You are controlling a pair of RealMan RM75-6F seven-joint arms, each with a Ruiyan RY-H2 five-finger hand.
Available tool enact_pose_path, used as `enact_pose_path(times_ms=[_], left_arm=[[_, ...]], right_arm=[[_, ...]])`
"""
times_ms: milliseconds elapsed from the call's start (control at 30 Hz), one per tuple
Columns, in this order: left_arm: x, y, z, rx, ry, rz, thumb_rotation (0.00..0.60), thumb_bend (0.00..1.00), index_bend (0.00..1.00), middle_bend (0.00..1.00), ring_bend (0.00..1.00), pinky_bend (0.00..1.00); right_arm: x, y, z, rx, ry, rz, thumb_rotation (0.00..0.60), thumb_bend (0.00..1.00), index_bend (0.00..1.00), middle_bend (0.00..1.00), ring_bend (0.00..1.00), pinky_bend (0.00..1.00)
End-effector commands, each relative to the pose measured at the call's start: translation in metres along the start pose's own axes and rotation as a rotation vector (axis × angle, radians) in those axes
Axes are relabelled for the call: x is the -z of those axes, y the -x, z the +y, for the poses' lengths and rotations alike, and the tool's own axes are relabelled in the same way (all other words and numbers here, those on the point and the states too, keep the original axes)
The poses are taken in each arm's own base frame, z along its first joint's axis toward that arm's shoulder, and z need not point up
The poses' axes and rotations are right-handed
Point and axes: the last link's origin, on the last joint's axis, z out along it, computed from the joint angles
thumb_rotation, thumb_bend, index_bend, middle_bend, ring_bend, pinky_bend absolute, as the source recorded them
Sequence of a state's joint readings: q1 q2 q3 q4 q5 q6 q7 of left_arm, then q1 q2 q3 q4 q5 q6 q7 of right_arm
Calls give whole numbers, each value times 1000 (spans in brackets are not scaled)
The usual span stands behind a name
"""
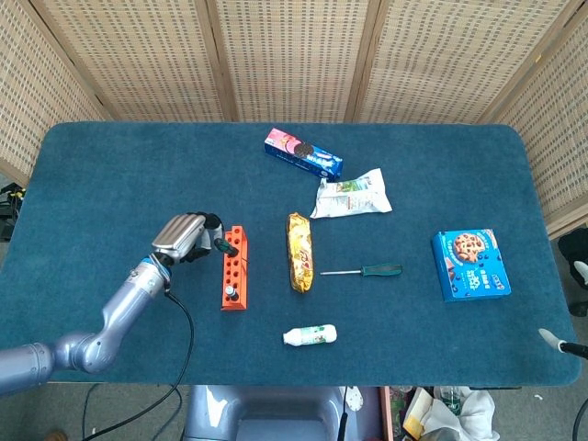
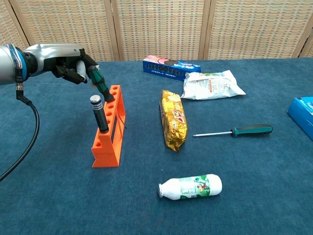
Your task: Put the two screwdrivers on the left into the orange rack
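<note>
The orange rack (image 1: 233,266) (image 2: 109,128) stands left of centre on the blue table. A black-handled screwdriver (image 2: 100,114) (image 1: 231,294) stands upright in a near hole. My left hand (image 1: 186,238) (image 2: 72,61) grips a green-handled screwdriver (image 2: 101,84) (image 1: 223,245) by its handle, tilted steeply, its shaft going down into a far hole of the rack. My right hand just shows at the right edge of the head view.
A gold snack bag (image 1: 299,251) lies right of the rack, with another green-handled screwdriver (image 1: 364,271) beyond it. A white bottle (image 1: 310,335) lies near the front. A cookie tube (image 1: 303,152), a white pouch (image 1: 350,194) and a blue box (image 1: 469,265) sit further off.
</note>
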State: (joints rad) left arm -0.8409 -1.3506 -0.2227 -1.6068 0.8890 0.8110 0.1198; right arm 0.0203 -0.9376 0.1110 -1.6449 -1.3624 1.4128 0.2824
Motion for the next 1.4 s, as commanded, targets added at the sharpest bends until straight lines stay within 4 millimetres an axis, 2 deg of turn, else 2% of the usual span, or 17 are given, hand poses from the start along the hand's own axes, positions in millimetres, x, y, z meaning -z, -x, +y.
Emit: enact_pose_path(times_ms=[33,533,700,833,1000,1033,1100,1167,1200,1233,1267,1300,1400], left_arm=[[-1,0,2,1,3,-1,600,1000,681,355,279,239],[0,1,5,14,5,0,600,1000,681,349,279,239],[5,-4,4,20,10,11,600,1000,681,349,279,239],[16,-16,1,24,23,24,600,1000,679,341,279,230],[45,-46,-17,-8,23,110,600,1000,663,337,279,216],[51,-51,-21,-15,21,131,600,976,649,332,278,215],[66,-66,-33,-34,4,199,600,814,588,293,259,209],[84,-78,-49,-29,-26,265,600,398,408,149,154,149],[93,-81,-55,-26,-40,281,600,258,320,95,104,108],[99,-83,-60,-24,-48,291,600,102,179,32,40,53],[111,-88,-71,-25,-80,318,600,27,71,1,4,13],[118,-89,-76,-27,-91,329,600,4,28,0,0,1],[151,-90,-99,-47,-154,382,600,0,0,0,0,0]], right_arm=[[0,0,0,0,0,1,600,0,0,0,0,0],[0,-1,1,-3,-1,0,600,0,0,0,0,0],[0,-1,0,-1,-3,-1,600,0,0,0,0,0],[1,-1,1,-2,-1,1,600,0,0,0,0,0],[1,-1,1,-4,-3,1,600,0,0,0,0,0],[1,-1,0,-4,-5,1,600,0,0,0,0,0],[1,-1,0,-3,-8,0,600,0,0,0,0,0],[2,-1,-1,-2,-9,1,600,0,0,0,0,0],[2,-1,-1,-2,-10,1,600,0,0,0,0,0],[2,-1,-1,-1,-11,2,600,0,0,0,0,0],[2,0,-1,0,-10,2,600,0,0,0,0,0],[2,0,-1,0,-10,2,600,0,0,0,0,0],[2,0,-1,0,-9,4,600,0,0,0,0,0]])
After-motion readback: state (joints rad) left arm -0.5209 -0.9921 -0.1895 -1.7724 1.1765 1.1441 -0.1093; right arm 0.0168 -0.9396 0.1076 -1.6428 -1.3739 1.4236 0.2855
